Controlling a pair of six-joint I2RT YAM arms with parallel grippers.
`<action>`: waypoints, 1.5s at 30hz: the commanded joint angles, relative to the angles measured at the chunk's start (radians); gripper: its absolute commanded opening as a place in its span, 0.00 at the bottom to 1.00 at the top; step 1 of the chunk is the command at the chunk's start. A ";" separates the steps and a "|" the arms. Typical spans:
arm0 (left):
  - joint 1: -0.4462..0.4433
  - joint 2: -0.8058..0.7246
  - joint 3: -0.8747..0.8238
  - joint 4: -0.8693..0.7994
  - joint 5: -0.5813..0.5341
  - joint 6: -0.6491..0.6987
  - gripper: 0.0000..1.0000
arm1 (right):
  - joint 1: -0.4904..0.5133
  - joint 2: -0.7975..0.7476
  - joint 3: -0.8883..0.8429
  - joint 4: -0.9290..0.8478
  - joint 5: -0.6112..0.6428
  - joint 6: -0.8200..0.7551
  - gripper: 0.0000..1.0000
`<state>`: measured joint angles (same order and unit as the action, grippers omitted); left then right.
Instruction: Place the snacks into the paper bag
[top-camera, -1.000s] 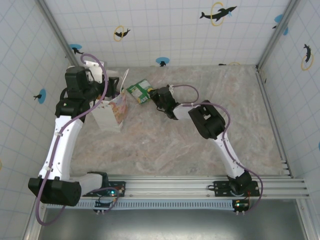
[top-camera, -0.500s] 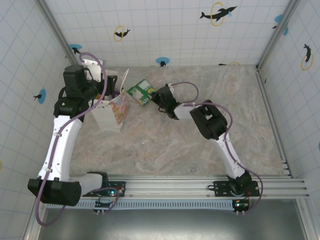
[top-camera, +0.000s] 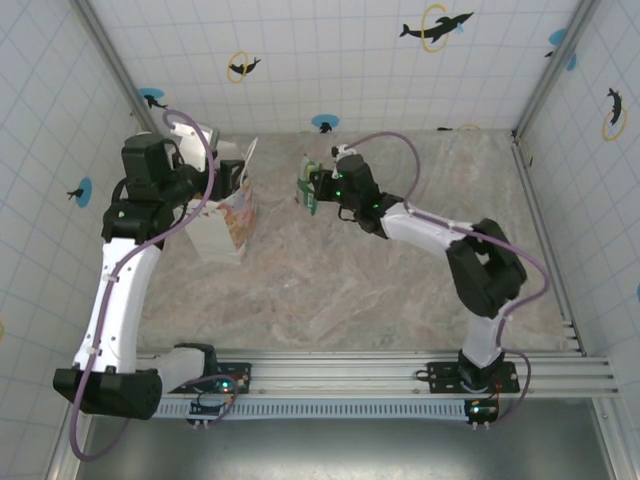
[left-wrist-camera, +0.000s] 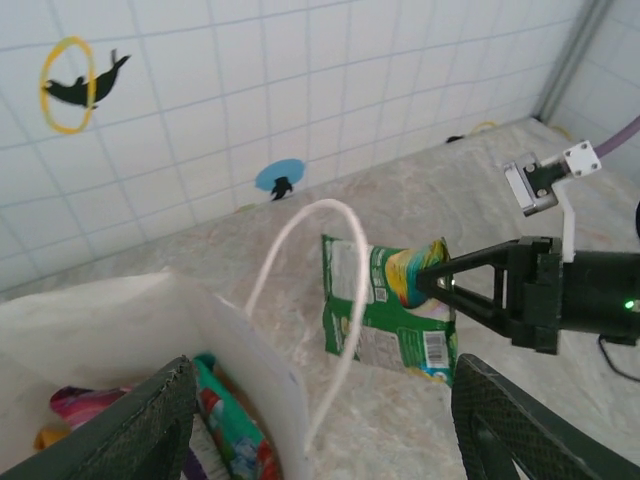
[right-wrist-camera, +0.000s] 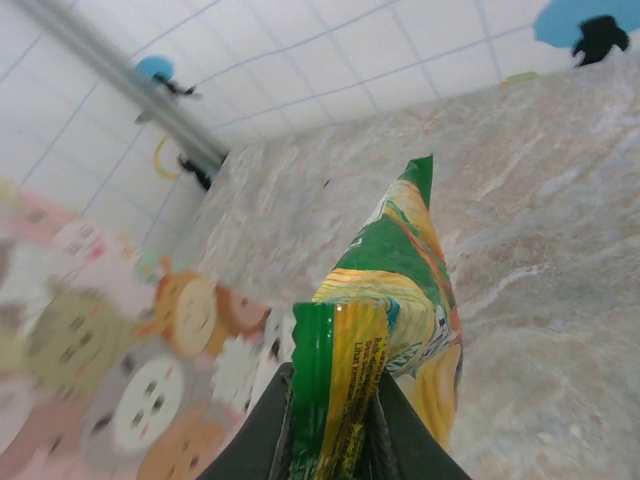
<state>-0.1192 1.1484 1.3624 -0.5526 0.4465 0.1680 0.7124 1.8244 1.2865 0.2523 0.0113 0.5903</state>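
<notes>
The white paper bag (top-camera: 222, 228) stands at the left with its mouth open; its cartoon-printed side (right-wrist-camera: 120, 380) faces the right arm. Inside it lie a teal packet (left-wrist-camera: 226, 432) and a pink one (left-wrist-camera: 84, 404). My left gripper (left-wrist-camera: 320, 405) is open at the bag's mouth (top-camera: 232, 178), its fingers wide apart on either side of the bag's wall (left-wrist-camera: 240, 365), under the cord handle (left-wrist-camera: 300, 260). My right gripper (right-wrist-camera: 330, 425) is shut on the crimped edge of a green-white snack packet (right-wrist-camera: 405, 285), which hangs clear of the table just right of the bag (top-camera: 309, 186) (left-wrist-camera: 385, 310).
Tiled walls with dolphin stickers (top-camera: 435, 25) close in the marble table (top-camera: 400, 290) at the back and sides. A metal corner post (top-camera: 110, 60) rises behind the bag. The right arm's purple cable (top-camera: 385, 140) loops above its wrist.
The right gripper has lifted the green-white packet off the table, so that it hangs upright instead of lying flat, and the right arm has drawn up and back, its elbow swung out to the right. The left gripper shifted slightly at the bag's mouth.
</notes>
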 joint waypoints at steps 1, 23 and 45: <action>-0.010 -0.034 -0.027 -0.009 0.131 0.062 0.69 | -0.003 -0.119 -0.057 -0.111 -0.160 -0.212 0.00; -0.283 0.011 -0.130 -0.243 0.298 0.450 0.75 | 0.017 -0.593 -0.240 -0.511 -0.561 -0.830 0.00; -0.480 0.133 -0.161 -0.252 0.182 0.474 0.61 | 0.038 -0.646 -0.261 -0.441 -0.686 -0.863 0.00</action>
<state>-0.5903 1.2709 1.1938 -0.7795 0.6132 0.6071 0.7467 1.2114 1.0340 -0.2592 -0.6338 -0.2623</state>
